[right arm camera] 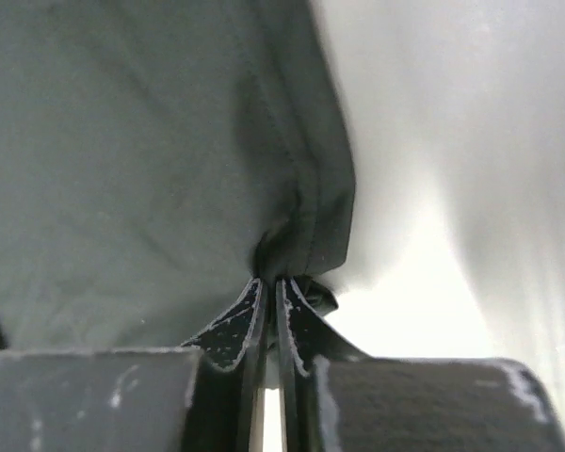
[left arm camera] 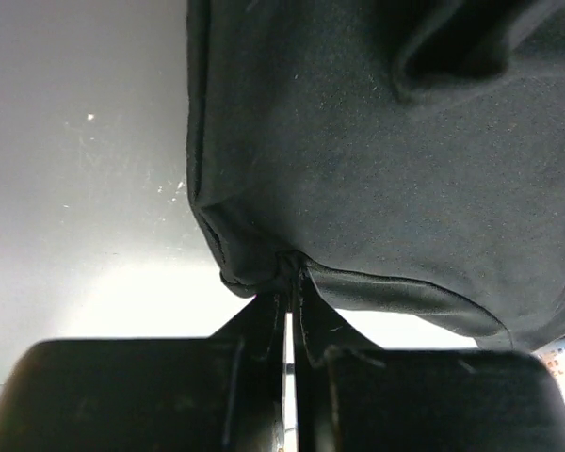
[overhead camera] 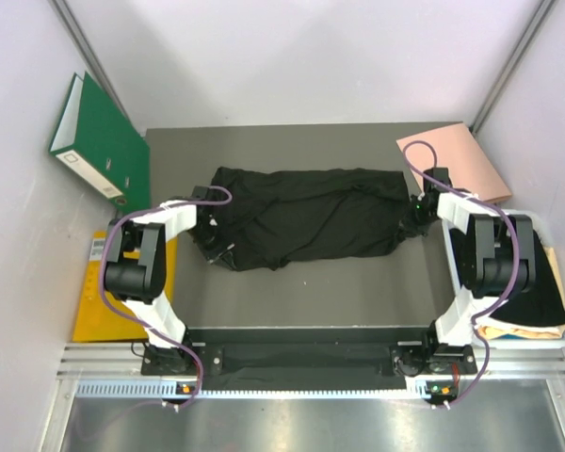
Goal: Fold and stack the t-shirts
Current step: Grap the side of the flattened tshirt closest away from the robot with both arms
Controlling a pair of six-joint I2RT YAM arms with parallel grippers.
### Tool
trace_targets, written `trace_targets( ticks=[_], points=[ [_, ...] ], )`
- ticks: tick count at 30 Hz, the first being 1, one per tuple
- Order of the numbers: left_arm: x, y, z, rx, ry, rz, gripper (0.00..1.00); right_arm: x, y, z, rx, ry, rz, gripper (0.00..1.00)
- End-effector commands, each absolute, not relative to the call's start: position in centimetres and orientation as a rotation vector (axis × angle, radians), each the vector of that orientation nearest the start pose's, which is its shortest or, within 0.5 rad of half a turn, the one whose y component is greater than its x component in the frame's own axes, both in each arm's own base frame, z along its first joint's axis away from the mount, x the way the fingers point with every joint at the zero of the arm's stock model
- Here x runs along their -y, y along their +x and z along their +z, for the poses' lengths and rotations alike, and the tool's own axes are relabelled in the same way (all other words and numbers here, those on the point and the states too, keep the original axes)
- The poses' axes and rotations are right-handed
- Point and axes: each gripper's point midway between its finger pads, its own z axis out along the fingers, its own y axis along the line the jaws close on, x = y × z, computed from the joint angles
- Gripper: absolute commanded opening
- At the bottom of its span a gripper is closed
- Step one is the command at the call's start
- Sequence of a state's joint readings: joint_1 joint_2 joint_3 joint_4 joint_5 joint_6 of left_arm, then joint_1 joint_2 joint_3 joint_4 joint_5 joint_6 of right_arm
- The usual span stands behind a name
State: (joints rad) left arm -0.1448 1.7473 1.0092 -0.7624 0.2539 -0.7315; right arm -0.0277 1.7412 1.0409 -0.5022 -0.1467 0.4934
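Both arms rise from their bases at the near table edge, elbows bent outward, forearms angled in toward the table (overhead camera: 311,297) centre. Left hand (overhead camera: 207,237) sits at the left end of the black t-shirt (overhead camera: 306,215), right hand (overhead camera: 417,217) at its right end, roughly level with each other. Shirt is bunched into a wide crumpled band lying across the middle of the table between the two hands; can't tell if any of it is off the surface. Left wrist view: left hand (left arm camera: 290,282) has its jaws pressed together, pinching a hemmed corner of the black t-shirt (left arm camera: 377,169). Right wrist view: right hand (right arm camera: 268,287) likewise clamped tight on a folded edge of the black t-shirt (right arm camera: 141,160). To the right of the right arm, a white bin (overhead camera: 539,345) holds a folded black t-shirt (overhead camera: 535,282) on top of a cream t-shirt (overhead camera: 523,330). Pink folder (overhead camera: 457,155) at far right corner, green binder (overhead camera: 99,141) leaning at far left.
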Motion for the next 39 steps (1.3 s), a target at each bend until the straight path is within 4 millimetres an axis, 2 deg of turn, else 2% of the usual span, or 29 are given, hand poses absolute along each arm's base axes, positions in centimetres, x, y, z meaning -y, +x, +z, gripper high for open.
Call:
trace_targets(
  ticks=[1, 2, 7, 8, 10, 11, 12, 13, 14, 15, 16, 17, 18, 19, 20, 22, 23, 26, 27, 28, 29, 30, 31, 32, 33, 34, 36, 38, 39],
  points=[
    [10.2, 29.8, 0.5, -2.906, -0.809, -0.344, 0.00, -5.4, 34.4, 0.1, -2.728, 0.632, 0.424, 0.00],
    [10.2, 29.7, 1.9, -2.893, -0.795, -0.357, 0.00, -5.4, 34.4, 0.8, -2.709, 0.613, 0.428, 0.00],
    [10.4, 32.3, 8.0, -2.761, -0.721, -0.420, 0.00, -5.6, 35.1, 3.2, -2.642, 0.547, 0.455, 0.00],
    [10.6, 33.7, 9.5, -2.715, -0.704, -0.440, 0.00, -5.6, 35.5, 3.9, -2.626, 0.537, 0.461, 0.00],
    [11.0, 35.3, 10.3, -2.686, -0.712, -0.468, 0.00, -5.7, 36.1, 4.2, -2.619, 0.529, 0.465, 0.00],
    [11.3, 36.9, 11.5, -2.649, -0.699, -0.492, 0.00, -5.7, 36.8, 4.7, -2.604, 0.519, 0.473, 0.00],
    [11.6, 37.8, 11.7, -2.637, -0.705, -0.510, 0.00, -5.8, 37.2, 4.9, -2.602, 0.511, 0.477, 0.00],
    [11.9, 38.5, 10.7, -2.664, -0.717, -0.511, 0.00, -5.8, 37.5, 4.7, -2.610, 0.514, 0.475, 0.00],
    [12.2, 40.0, 11.5, -2.642, -0.708, -0.529, 0.00, -5.8, 38.4, 5.2, -2.594, 0.501, 0.478, 0.00],
    [12.4, 40.5, 11.2, -2.651, -0.724, -0.530, 0.00, -5.8, 38.8, 5.2, -2.594, 0.500, 0.482, 0.00],
    [12.5, 41.2, 9.6, -2.683, -0.739, -0.520, 0.00, -5.8, 39.0, 4.9, -2.602, 0.502, 0.478, 0.01],
    [12.7, 42.3, 9.9, -2.669, -0.735, -0.527, 0.03, -5.8, 39.7, 5.2, -2.592, 0.497, 0.481, 0.01],
    [12.8, 42.8, 9.5, -2.677, -0.739, -0.531, 0.19, -5.8, 40.0, 5.1, -2.591, 0.496, 0.483, 0.01],
    [13.0, 43.1, 7.8, -2.717, -0.748, -0.527, 0.64, -5.9, 40.4, 5.0, -2.593, 0.493, 0.489, 0.01],
    [13.2, 43.8, 8.1, -2.711, -0.743, -0.532, 0.80, -6.0, 40.4, 4.8, -2.596, 0.497, 0.493, 0.01],
    [13.1, 43.6, 7.7, -2.724, -0.743, -0.520, 0.97, -6.1, 40.4, 4.4, -2.604, 0.498, 0.507, 0.01],
    [13.0, 43.5, 7.8, -2.715, -0.740, -0.513, 0.99, -6.2, 40.3, 4.4, -2.605, 0.498, 0.509, 0.01],
    [12.6, 42.1, 9.2, -2.673, -0.714, -0.518, 0.99, -6.3, 39.7, 4.1, -2.608, 0.491, 0.522, 0.02],
    [12.5, 41.6, 10.8, -2.635, -0.702, -0.533, 0.98, -6.4, 39.6, 4.0, -2.608, 0.490, 0.524, 0.02],
    [12.3, 40.3, 10.2, -2.652, -0.711, -0.528, 0.96, -6.5, 39.2, 3.7, -2.617, 0.488, 0.530, 0.02],
    [12.3, 40.0, 10.4, -2.631, -0.710, -0.537, 0.95, -6.6, 39.0, 3.6, -2.622, 0.488, 0.538, 0.02],
    [12.4, 39.4, 11.8, -2.595, -0.690, -0.559, 0.95, -6.7, 38.9, 3.5, -2.622, 0.483, 0.545, 0.02],
    [12.2, 38.2, 11.0, -2.613, -0.700, -0.545, 0.94, -6.7, 38.7, 3.2, -2.630, 0.484, 0.546, 0.02],
    [12.0, 37.8, 11.3, -2.596, -0.698, -0.544, 0.96, -6.7, 38.6, 3.0, -2.636, 0.485, 0.550, 0.02],
    [12.1, 37.3, 12.9, -2.552, -0.674, -0.568, 0.98, -6.9, 38.5, 2.8, -2.644, 0.479, 0.560, 0.02],
    [12.0, 36.3, 12.4, -2.562, -0.671, -0.560, 0.99, -6.9, 38.6, 2.8, -2.644, 0.475, 0.566, 0.02],
    [11.9, 35.5, 14.3, -2.503, -0.629, -0.578, 0.97, -7.1, 38.5, 2.4, -2.659, 0.475, 0.580, 0.02],
    [11.9, 34.3, 13.9, -2.515, -0.609, -0.574, 0.85, -7.2, 38.6, 2.2, -2.664, 0.472, 0.585, 0.02],
    [11.9, 33.8, 13.9, -2.521, -0.605, -0.577, 0.60, -7.2, 38.6, 2.0, -2.668, 0.473, 0.589, 0.03]
  ],
)
